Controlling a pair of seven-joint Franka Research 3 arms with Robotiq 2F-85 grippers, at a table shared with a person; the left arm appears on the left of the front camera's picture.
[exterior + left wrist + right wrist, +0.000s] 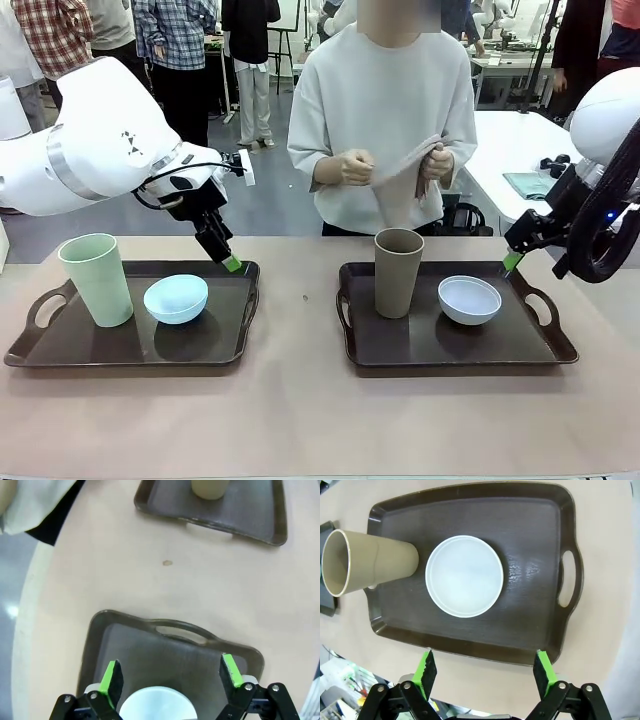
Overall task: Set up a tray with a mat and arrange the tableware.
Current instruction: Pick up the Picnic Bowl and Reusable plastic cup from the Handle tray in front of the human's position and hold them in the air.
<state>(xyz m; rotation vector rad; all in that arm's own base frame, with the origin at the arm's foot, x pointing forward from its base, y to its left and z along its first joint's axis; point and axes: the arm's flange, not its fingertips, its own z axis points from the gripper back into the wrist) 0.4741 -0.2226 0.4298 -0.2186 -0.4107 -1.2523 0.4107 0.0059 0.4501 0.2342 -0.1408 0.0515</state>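
While held back, probably pending mat-laying, found left gripper [231, 262] at far rim of left dark brown plastic tray [130, 362], right gripper [512, 262] beside matching right tray [450, 362], both spread wide, gripping nothing. Counted two trays, each bearing one tumbler, one bowl: pale green tall plastic tumbler [97, 280] with light blue round bowl [176, 298]; taupe brown plastic tumbler [399, 272] with pale bluish-white round bowl [470, 300]. Counted one taupe cloth [400, 190], likely the mat, clasped in person's hands [352, 167], unlaid.
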